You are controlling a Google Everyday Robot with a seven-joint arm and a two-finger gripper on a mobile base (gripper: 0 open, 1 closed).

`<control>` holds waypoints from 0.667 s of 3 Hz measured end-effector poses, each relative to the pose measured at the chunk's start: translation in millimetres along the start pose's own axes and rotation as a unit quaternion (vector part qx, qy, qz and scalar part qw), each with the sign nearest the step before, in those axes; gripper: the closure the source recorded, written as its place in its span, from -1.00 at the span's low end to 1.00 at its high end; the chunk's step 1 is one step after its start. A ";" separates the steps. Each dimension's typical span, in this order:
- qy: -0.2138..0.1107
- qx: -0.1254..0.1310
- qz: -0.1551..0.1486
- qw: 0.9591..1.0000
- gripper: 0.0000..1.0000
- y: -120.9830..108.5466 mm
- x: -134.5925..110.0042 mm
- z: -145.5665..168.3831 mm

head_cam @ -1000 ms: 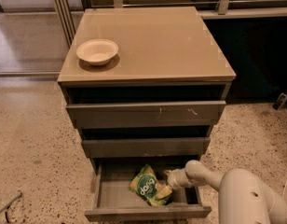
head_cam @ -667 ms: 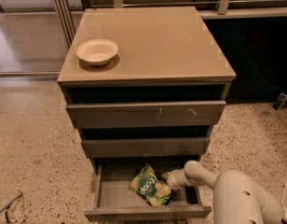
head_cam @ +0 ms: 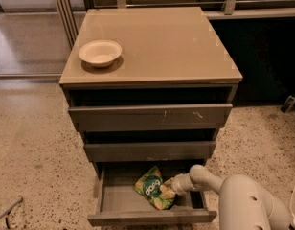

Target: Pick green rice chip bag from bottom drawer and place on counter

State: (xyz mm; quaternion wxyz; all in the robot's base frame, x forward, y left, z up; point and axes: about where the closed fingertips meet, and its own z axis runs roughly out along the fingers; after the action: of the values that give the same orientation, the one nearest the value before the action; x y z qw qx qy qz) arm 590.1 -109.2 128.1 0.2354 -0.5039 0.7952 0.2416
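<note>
The green rice chip bag (head_cam: pixel 152 188) lies tilted inside the open bottom drawer (head_cam: pixel 152 218), near its middle. My gripper (head_cam: pixel 169 186) reaches into the drawer from the right and is at the bag's right edge, touching it. The white arm (head_cam: pixel 248 205) comes in from the bottom right corner. The tan counter (head_cam: pixel 162 42) tops the cabinet above.
A white bowl (head_cam: pixel 100 52) stands on the counter's left front part. The two upper drawers (head_cam: pixel 150 116) are slightly pulled out above the bottom one. Speckled floor lies on both sides; a railing and dark wall stand behind.
The arm has shifted slightly down, deeper into the drawer, bringing the gripper closer onto the bag's right edge. The bag has barely moved.
</note>
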 end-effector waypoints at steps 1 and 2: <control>0.000 0.000 0.000 1.000 0.99 0.5 -1.4 -1.8; 0.016 -0.016 -0.016 1.000 1.00 15.0 -14.8 -19.8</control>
State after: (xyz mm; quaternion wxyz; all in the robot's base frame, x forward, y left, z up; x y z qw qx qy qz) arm 579.4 -105.7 154.8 0.2188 -0.5243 0.7865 0.2420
